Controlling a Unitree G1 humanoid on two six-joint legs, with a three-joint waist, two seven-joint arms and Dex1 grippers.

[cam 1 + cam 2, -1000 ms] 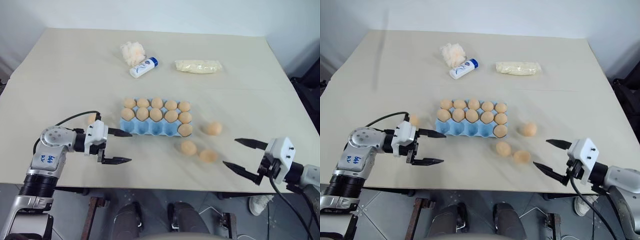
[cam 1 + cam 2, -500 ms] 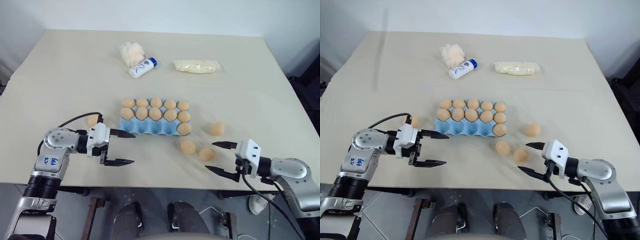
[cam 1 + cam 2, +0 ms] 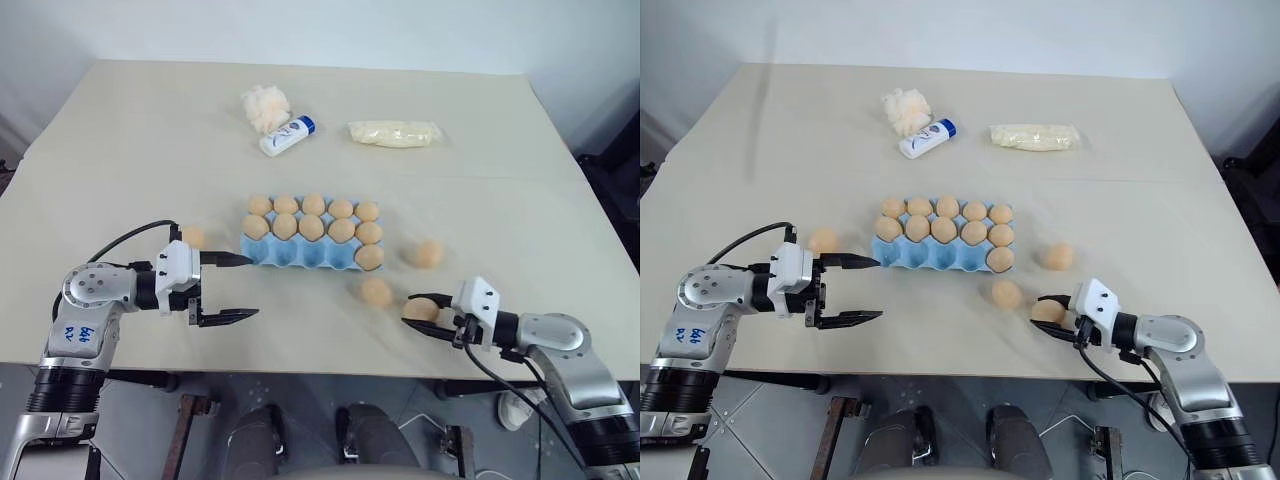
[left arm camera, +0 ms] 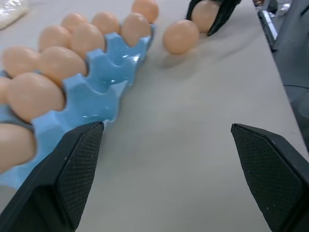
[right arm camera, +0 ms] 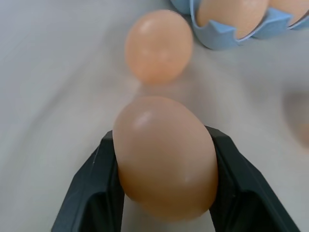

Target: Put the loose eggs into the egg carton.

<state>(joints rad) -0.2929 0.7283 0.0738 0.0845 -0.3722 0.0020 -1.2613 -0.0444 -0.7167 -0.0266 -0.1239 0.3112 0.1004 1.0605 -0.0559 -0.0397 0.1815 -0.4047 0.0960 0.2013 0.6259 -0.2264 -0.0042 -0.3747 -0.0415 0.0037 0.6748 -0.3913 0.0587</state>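
Right gripper (image 3: pixel 424 312) has its jaws clamped on one loose egg (image 5: pixel 164 154) at the near right of the table (image 3: pixel 130 140), egg seated between the two fingers so it can be lifted without rolling. Left gripper (image 3: pixel 228 288) hangs with jaws wide apart and nothing in them, just beside the near-left end of the egg carton (image 3: pixel 300 255), probably waiting. Carton: back two rows full, front row holds one egg at its right end, four cups free. Other loose eggs: one (image 3: pixel 377 293) by the carton's right corner, one (image 3: pixel 429 253) further right, one (image 3: pixel 193 237) left of the carton.

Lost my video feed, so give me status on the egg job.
Right gripper shut on a loose egg. Left gripper open, empty, beside egg carton. Front row has four empty cups. Nothing in the way.
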